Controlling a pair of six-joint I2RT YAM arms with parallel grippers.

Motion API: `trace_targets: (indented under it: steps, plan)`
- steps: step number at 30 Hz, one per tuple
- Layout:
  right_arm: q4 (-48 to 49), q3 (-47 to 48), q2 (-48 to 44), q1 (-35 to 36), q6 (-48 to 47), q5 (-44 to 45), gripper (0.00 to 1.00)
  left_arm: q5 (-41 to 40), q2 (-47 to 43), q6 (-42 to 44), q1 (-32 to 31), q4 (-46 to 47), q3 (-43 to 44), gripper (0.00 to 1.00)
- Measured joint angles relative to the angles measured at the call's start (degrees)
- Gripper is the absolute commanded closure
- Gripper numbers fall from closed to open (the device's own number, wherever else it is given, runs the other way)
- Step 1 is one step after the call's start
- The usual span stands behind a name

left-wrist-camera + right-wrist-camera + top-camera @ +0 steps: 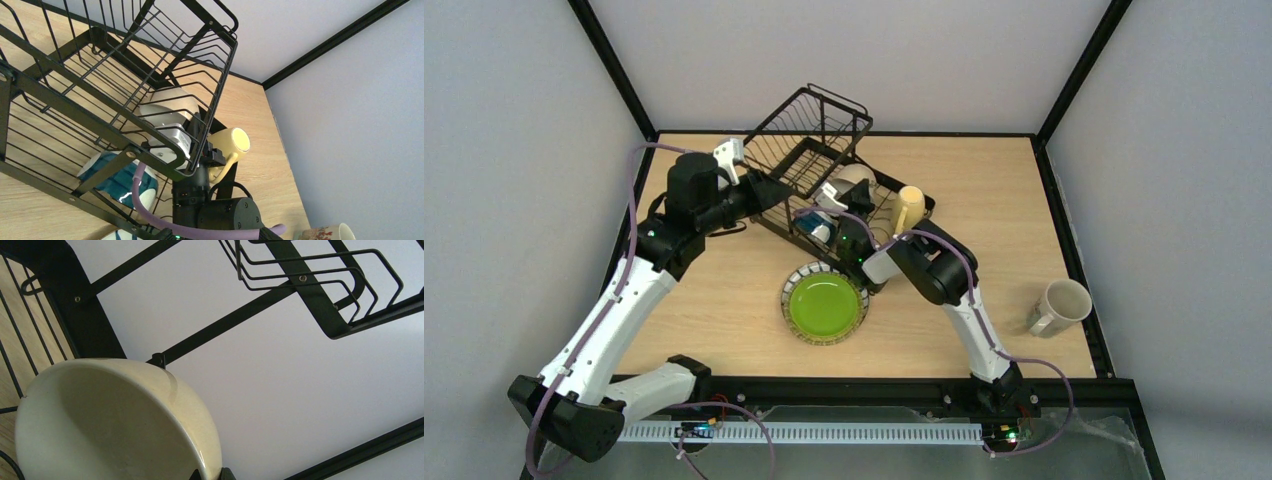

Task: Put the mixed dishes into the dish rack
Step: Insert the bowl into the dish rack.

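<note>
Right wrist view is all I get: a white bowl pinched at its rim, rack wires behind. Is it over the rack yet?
Observer: Yes. From above, the white bowl is over the low tray of the dish rack, beside the raised basket.
Operator: What's already loaded?
Observer: A yellow mug at the tray's right end and a blue-outside bowl on its near side.
Operator: What's left out?
Observer: The green plate lies on the table in front of the rack, and the cream mug is near the right edge.
</note>
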Motion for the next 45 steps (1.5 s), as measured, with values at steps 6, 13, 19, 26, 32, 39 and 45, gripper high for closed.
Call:
trace_targets:
  steps: [6, 13, 19, 26, 32, 39, 45]
  plan:
    - [-0.9, 0.1, -0.3, 1.0, 0.2, 0.8, 1.00, 0.0, 0.0, 0.4, 0.0, -0.1, 0.0, 0.01]
    - [-4.0, 2.0, -0.2, 1.3, 1.6, 1.6, 1.00, 0.0, -0.3, 1.5, 0.0, -0.2, 0.0, 0.01]
    - [-6.4, 4.0, 0.5, 1.4, 4.9, 2.2, 1.00, 0.0, -1.3, 2.1, 0.0, -0.2, -0.9, 0.01]
    - [-7.8, 4.3, 0.7, 1.4, 8.8, 2.2, 1.00, 0.0, -1.6, 2.7, 0.0, -0.8, -2.3, 0.01]
    - [-9.3, 4.3, 0.6, 1.4, 11.7, 2.8, 0.70, 0.0, -1.6, 2.8, 0.0, -0.8, -2.4, 0.01]
    - [-11.6, 2.4, -0.5, 1.6, 13.9, 4.6, 0.56, 0.2, -1.6, 2.7, 0.0, -0.8, -2.4, 0.01]
    - [-13.8, 1.2, -1.8, 2.0, 14.7, 5.0, 0.48, 0.4, -1.5, 2.6, 0.0, -0.9, -2.0, 0.01]
